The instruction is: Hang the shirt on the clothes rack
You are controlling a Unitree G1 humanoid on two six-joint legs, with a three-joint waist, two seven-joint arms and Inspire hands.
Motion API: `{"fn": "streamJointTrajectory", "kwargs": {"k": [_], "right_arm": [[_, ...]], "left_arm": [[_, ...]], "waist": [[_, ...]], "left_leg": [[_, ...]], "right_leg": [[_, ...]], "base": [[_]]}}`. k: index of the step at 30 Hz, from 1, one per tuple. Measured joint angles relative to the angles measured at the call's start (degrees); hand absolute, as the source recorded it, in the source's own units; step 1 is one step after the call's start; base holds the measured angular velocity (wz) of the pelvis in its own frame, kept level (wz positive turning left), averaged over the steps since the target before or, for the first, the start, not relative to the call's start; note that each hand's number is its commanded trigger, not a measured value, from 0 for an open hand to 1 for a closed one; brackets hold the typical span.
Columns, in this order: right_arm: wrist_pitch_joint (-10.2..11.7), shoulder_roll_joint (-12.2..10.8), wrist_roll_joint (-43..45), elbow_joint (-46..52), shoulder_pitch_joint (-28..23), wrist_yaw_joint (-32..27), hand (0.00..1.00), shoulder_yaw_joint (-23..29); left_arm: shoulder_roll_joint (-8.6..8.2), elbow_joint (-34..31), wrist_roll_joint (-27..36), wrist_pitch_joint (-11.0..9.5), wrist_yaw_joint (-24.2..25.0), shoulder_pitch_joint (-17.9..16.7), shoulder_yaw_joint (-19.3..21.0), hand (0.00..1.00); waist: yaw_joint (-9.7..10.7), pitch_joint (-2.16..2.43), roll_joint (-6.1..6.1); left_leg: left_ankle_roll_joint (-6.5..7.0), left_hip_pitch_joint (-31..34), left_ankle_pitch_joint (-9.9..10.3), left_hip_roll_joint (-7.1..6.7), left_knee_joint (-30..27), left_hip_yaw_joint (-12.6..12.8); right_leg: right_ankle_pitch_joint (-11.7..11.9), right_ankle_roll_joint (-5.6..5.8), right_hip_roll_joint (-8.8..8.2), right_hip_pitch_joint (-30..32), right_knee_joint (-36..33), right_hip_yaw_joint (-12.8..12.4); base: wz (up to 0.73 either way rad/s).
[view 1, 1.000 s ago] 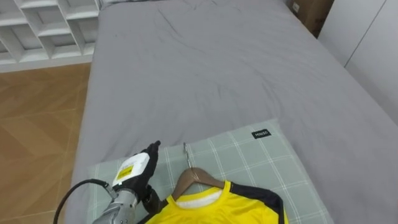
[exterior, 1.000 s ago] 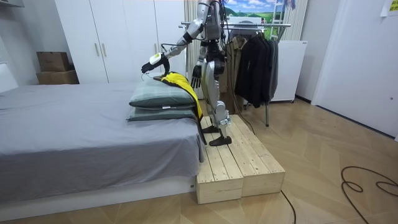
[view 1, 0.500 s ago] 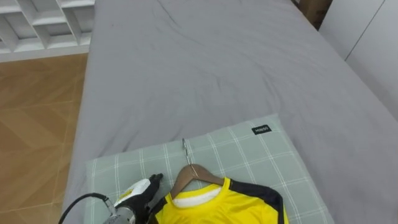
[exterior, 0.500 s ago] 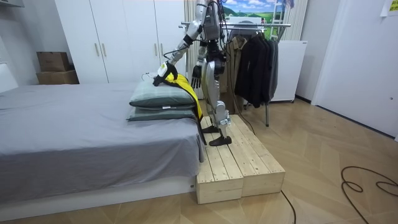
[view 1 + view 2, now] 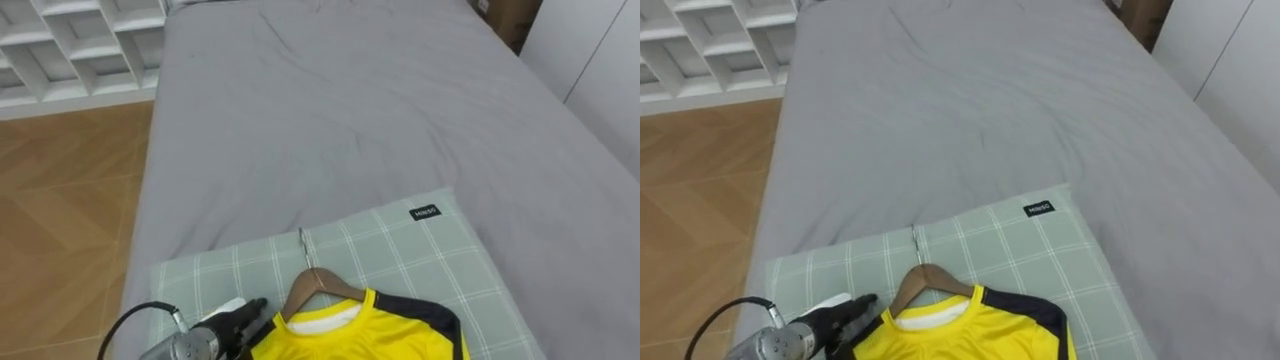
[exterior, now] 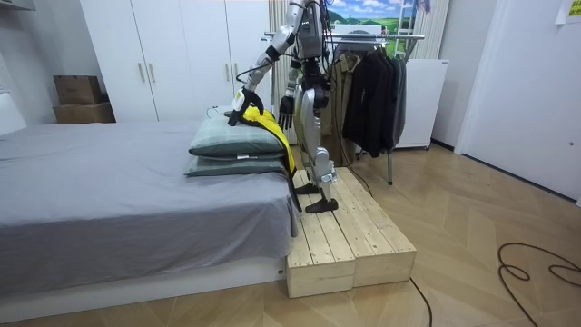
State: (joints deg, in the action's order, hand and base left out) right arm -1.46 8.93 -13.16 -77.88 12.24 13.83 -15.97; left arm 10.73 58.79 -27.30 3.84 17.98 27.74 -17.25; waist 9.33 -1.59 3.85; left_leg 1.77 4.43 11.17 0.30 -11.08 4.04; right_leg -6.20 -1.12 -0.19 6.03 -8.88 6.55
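The yellow shirt (image 5: 350, 335), on its wooden hanger (image 5: 315, 285), lies on the green checked pillow (image 5: 420, 260) on the grey bed (image 5: 350, 120); the left hand (image 5: 235, 318) rests at its shoulder edge, and it is open, not gripping the shirt. The right hand (image 6: 286, 107) hangs by the robot's side.

Silver arm, black robot hand (image 5: 232, 320)

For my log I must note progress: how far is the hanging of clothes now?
Done: the yellow shirt is already on its wooden hanger. In hand: the left robot hand is at the shirt's shoulder, on the pillow. Left: lifting it and carrying it to the clothes rack.
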Motion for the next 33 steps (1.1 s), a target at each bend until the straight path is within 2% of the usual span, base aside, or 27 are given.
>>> {"fn": "streamJointTrajectory", "kwargs": {"k": [4,10,13,21,24,27,30,33], "right_arm": [[-1.1,0.0,0.0,-0.2,-0.4,-0.4,0.0,1.0],[-1.2,0.1,0.0,-0.1,-0.5,-0.5,0.0,1.6],[-1.2,0.1,0.0,-0.1,-0.5,-0.5,0.0,1.6],[-1.1,0.1,-0.2,0.0,-1.3,-0.5,0.0,1.5],[-1.1,0.1,-0.5,0.0,-1.9,-0.6,0.0,1.3],[-1.1,0.1,-1.4,0.0,-2.3,-1.1,0.0,1.3],[-1.1,0.0,-2.3,0.0,-2.3,-1.1,0.0,1.2],[-1.1,0.0,-2.8,-0.2,-2.4,-1.1,0.0,0.9]], "left_arm": [[0.37,-1.6,-0.5,1.2,3.2,0.0,0.1,0.0],[0.43,-3.8,-2.3,2.3,6.2,0.0,0.1,0.0],[0.41,-4.3,-2.7,2.7,6.5,0.0,0.1,0.0],[0.13,-4.3,-2.6,3.2,6.3,0.0,0.1,0.0],[-0.18,-4.1,-1.6,3.0,4.7,-0.2,0.2,0.0],[-0.59,-1.4,-1.4,1.2,0.9,-0.7,1.3,0.0],[-0.67,0.5,0.4,-0.3,-3.8,-2.3,3.0,0.0],[-1.63,3.0,3.4,-1.3,-8.9,-4.6,3.8,0.0]], "waist": [[0.0,0.08,0.12],[-0.1,0.11,0.16],[0.0,0.23,0.34],[0.0,0.22,0.29],[-0.2,0.12,0.11],[-0.5,-0.02,-0.36],[-0.7,-0.04,-1.17],[-1.5,0.06,-2.08]], "left_leg": [[0.0,0.1,0.0,0.01,-0.4,-0.2],[0.0,0.0,0.0,0.02,-0.8,-0.2],[0.06,0.0,0.0,-0.02,-0.8,-0.2],[0.18,-0.3,-0.2,-0.04,-0.8,-0.4],[0.27,-1.2,-0.2,-0.05,-0.5,0.0],[0.28,-2.0,-0.2,-0.19,-0.5,0.5],[0.28,-2.1,-0.2,-0.24,-0.4,0.6],[0.23,-1.9,-0.3,-0.17,-0.4,0.7]], "right_leg": [[0.0,-0.06,0.03,0.0,-0.2,0.0],[0.0,-0.06,-0.02,0.0,-0.9,0.0],[0.1,-0.07,-0.09,0.0,-1.0,0.0],[0.1,-0.07,-0.32,-0.1,-1.6,0.1],[0.0,-0.03,-0.37,-0.6,-1.7,-0.3],[-0.1,0.11,-0.37,-1.5,-1.7,-0.5],[-0.4,0.12,-0.32,-1.3,-1.6,-0.6],[-0.4,0.11,-0.29,-0.9,-1.8,-0.5]], "base": [[0.02],[0.0],[0.0],[0.01],[-0.05],[-0.08],[-0.01],[0.0]]}}
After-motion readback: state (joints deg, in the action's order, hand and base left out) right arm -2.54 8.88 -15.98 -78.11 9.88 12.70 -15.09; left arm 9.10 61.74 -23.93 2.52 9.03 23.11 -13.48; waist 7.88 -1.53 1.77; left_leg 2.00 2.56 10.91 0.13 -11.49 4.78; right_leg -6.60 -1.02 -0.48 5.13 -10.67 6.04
